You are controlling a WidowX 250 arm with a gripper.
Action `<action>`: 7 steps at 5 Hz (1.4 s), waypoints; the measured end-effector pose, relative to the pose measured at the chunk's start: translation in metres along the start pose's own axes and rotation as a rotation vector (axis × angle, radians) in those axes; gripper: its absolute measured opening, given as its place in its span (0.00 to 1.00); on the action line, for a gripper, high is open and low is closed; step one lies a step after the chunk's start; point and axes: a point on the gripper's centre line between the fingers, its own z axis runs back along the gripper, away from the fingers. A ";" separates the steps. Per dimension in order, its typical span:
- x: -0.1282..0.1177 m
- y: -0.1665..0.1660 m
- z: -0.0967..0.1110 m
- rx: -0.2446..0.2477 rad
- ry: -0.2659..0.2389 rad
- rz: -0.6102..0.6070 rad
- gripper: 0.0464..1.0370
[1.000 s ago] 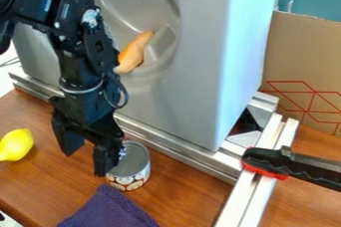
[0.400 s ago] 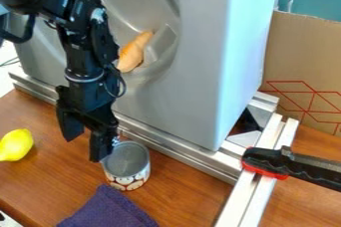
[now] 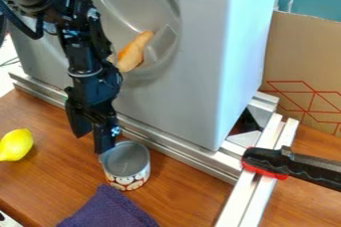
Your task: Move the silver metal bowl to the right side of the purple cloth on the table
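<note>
The black gripper [image 3: 92,141] hangs at the left-centre, pointing down, with its two fingers apart and nothing visible between them. One fingertip is close to the upper left rim of an open-topped can [image 3: 126,166]; whether they touch I cannot tell. The can stands upright on the wooden surface and has a patterned label. A yellow lemon [image 3: 16,145] lies to the left of the gripper. Below the can is a folded dark purple cloth [image 3: 108,210].
Behind the gripper stands a big grey block with a moulded basin [image 3: 200,61], where an orange-brown object [image 3: 134,52] rests. Metal rails [image 3: 174,152] run along its base. A black and red clamp [image 3: 286,164] grips the right rail. A cardboard box [image 3: 303,66] stands at the right.
The gripper has come down and shifted back from the can's left side, its fingers drawing somewhat closer together. The can, lemon and cloth have stayed put.
</note>
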 end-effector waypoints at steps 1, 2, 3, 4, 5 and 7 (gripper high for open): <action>0.008 0.005 -0.009 -0.042 0.002 -0.011 0.96; 0.009 0.002 -0.018 -0.078 0.013 -0.022 0.96; 0.012 -0.005 -0.020 -0.117 -0.015 -0.042 0.96; 0.013 -0.013 -0.023 -0.132 -0.023 -0.042 0.96; 0.018 -0.022 -0.032 -0.154 -0.019 -0.046 0.96; 0.028 -0.046 -0.038 -0.141 -0.039 -0.005 0.96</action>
